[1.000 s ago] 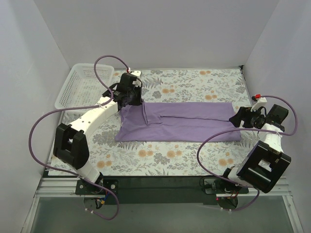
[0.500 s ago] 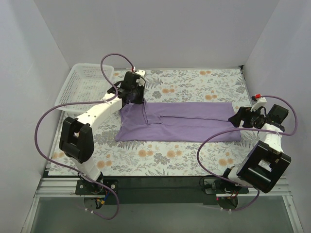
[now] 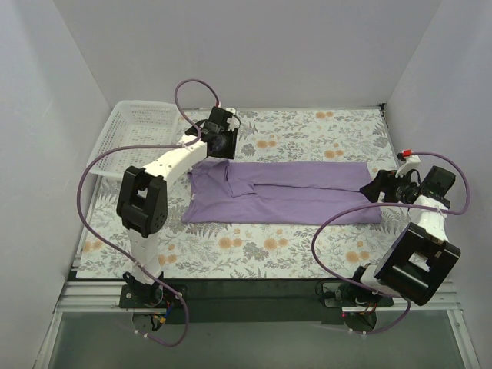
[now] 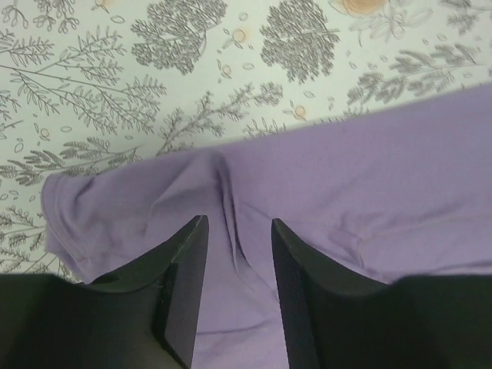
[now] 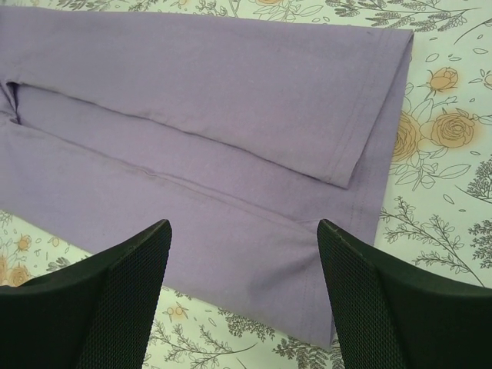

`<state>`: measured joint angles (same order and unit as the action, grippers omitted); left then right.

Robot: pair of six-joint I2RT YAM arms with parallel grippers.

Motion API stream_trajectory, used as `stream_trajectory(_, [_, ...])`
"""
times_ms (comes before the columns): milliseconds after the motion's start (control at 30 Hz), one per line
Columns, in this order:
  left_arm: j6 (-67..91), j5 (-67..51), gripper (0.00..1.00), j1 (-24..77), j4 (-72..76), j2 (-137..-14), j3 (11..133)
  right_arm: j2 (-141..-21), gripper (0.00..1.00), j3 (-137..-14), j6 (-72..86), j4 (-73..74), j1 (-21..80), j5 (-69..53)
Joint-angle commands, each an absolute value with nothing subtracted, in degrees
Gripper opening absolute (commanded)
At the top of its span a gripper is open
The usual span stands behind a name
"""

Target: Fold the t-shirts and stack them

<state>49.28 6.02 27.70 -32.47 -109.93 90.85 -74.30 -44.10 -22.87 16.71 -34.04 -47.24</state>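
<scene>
We see the table [image 3: 307,254] with the shirt [image 3: 292,192] laid across its middle as a long band, its sides folded in. The basket [image 3: 131,134] stands at the far left corner, apart from it. We judge the shirt light, limp and not slippery. Lifted by one point it would sag and unfold, so we would pinch all the layers at the corners of one end.

The right gripper [image 5: 244,231] is spread wide above the right end. The left gripper [image 4: 238,231] hovers over the rumpled left end, jaws narrowly parted, with nothing pinched that we can see.

Only the top view shows the whole length. The right wrist view shows the overlapped fold edge [image 5: 192,134] and stitched hem [image 5: 369,115]. The left wrist view shows a crease [image 4: 231,200].
</scene>
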Motion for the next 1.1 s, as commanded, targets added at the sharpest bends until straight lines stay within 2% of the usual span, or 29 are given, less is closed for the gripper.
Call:
stream_trajectory(0, [51.6, 11.4, 0.39, 26.4, -37.2, -112.6, 97.7, -74.2, 0.83, -44.0, -24.3, 18.0, -34.2, -49.7])
stream_trajectory(133, [53.3, 13.7, 0.44, 25.2, -41.5, -114.3, 104.8, -74.5, 0.83, -44.6, -27.0, 19.9, -33.3, -50.5])
stream_trajectory(267, [53.3, 14.7, 0.49, 25.3, -39.3, -105.8, 102.8, -75.2, 0.83, -46.8, -37.2, 27.2, -25.3, -50.6])
stream_trajectory(300, [53.9, 14.9, 0.53, 25.3, -38.2, -103.0, 98.0, -75.5, 0.83, -47.5, -40.0, 28.9, -22.8, -50.4])
stream_trajectory(333, [54.4, 15.7, 0.69, 25.3, -35.7, -96.4, 95.0, -75.5, 0.83, -48.2, -44.5, 32.0, -16.9, -50.2])
stream_trajectory(400, [56.2, 15.9, 0.83, 24.8, -32.2, -83.7, 81.9, -75.1, 0.82, -50.5, -47.1, 32.7, -10.3, -47.4])
stream_trajectory(467, [56.7, 10.6, 0.9, 24.3, -26.8, -74.9, 72.1, -75.1, 0.81, -52.5, -47.0, 30.7, 1.2, -43.2])
stream_trajectory(500, [57.0, 8.8, 0.92, 24.0, -25.5, -70.6, 68.0, -76.2, 0.8, -55.2, -46.2, 29.3, 5.6, -37.2])
stream_trajectory(533, [57.7, 7.6, 0.93, 23.6, -23.8, -62.8, 60.2, -77.2, 0.8, -56.6, -45.2, 26.5, 14.1, -34.3])
stream_trajectory(600, [58.3, 6.9, 0.94, 23.2, -23.8, -53.1, 54.4, -82.2, 0.8, -61.6, -42.1, 24.4, 21.9, -24.5])
stream_trajectory(633, [59.0, 7.6, 0.95, 23.3, -24.7, -50.5, 52.3, -84.4, 0.8, -63.6, -40.8, 22.4, 29.7, -20.9])
stream_trajectory(733, [60.3, 9.0, 0.95, 23.2, -25.5, -41.8, 45.7, -94.5, 0.79, -72.3, -35.4, 20.6, 40.0, -9.9])
stream_trajectory(867, [63.2, 11.4, 0.95, 23.1, -26.5, -34.4, 38.6, -106.7, 0.77, -82.6, -32.1, 20.9, 47.2, -2.9])
stream_trajectory(1067, [63.8, 13.8, 0.97, 23.1, -26.4, -29.7, 38.1, -115.4, 0.74, -90.2, -30.0, 21.5, 51.0, 1.6])
